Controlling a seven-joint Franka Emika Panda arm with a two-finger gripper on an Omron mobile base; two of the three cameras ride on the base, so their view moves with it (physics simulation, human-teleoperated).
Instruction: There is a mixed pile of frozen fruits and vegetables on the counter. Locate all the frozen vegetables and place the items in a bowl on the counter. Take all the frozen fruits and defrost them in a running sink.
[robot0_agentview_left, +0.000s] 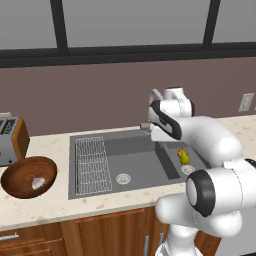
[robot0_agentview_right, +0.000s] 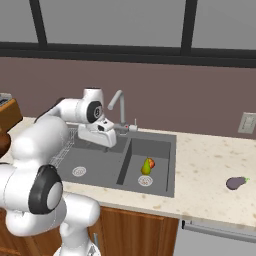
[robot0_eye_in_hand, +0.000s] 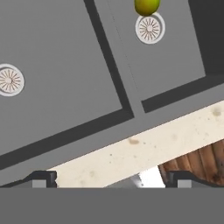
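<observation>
1. Three pieces look already sorted: a pale bulb (robot0_agentview_left: 38, 182) lies in the wooden bowl (robot0_agentview_left: 22, 171) near the worktop's (robot0_agentview_right: 210, 170) left end, and a yellow-green pear (robot0_agentview_right: 146, 166) and a round orange-red fruit behind it rest in the smaller basin of the sink (robot0_agentview_right: 105, 165), just above its drain.
2. One purple eggplant (robot0_agentview_right: 236, 183) lies alone on the worktop right of the sink, well apart from the bowl. I judge it the vegetable not yet moved.
3. The orange-red piece can be made out in the smaller basin, right behind the pear.
4. Over the sink hangs the hand (robot0_agentview_right: 102, 132), beside the curved tap (robot0_agentview_right: 119, 107), its fingers spread wide and empty; the hand view looks down on both basins, the pear at its top edge, and the front strip of worktop.
5. No water can be seen running from the tap, though a thin stream might not show.
6. As a judgement, the step in hand lies between fruit and eggplant: the pear is dropped and the hand is free.
7. Next, the arm needs a long swing to the right end, a low grip across the eggplant's body, then a carry over the whole sink to the bowl.
8. No brand, label or writing can be read anywhere.
</observation>
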